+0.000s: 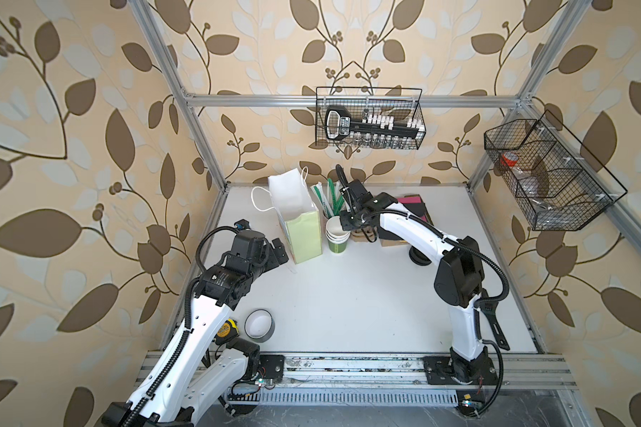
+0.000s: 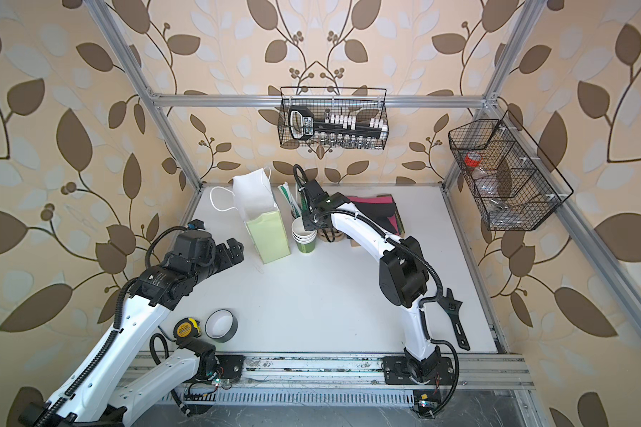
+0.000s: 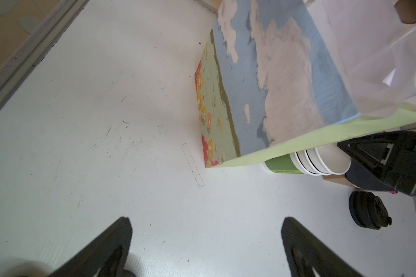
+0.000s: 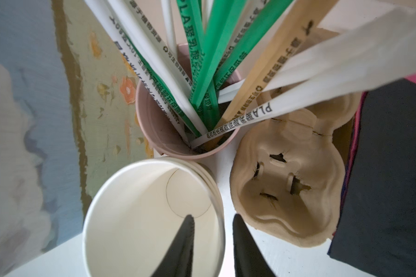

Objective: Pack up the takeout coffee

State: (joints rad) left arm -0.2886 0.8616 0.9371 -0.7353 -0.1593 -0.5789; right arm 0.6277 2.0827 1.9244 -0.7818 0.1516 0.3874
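Takeout coffee as a lidded cup cannot be made out in any view. What shows is a stack of lidless green paper cups with white rims (image 1: 336, 236), standing towards the far side of the white table (image 1: 348, 295), just right of an upright paper bag with light green sides and white cord handles (image 1: 304, 236).

The right gripper (image 4: 213, 215) hangs over that stack, its jaws a narrow way apart and astride the rim of the top cup. One finger (image 4: 185, 239) is inside the white cup and the other outside the wall. A gap shows on each side of the wall, so nothing is clamped.

Just beyond the stack stands a pale pink cup (image 4: 154, 120) full of white, green and tan wrapped straws. A brown moulded pulp cup carrier (image 4: 286, 191) lies just right of the stack. A pile of round black plastic lids (image 1: 419, 257) sits on the table farther right and nearer.

The left gripper (image 3: 207, 220) hovers above bare table to the left of the bag, jaws spread wide and holding nothing.

A grey roll of tape (image 1: 260, 323) and a yellow tape measure (image 1: 227, 328) lie at the near left.
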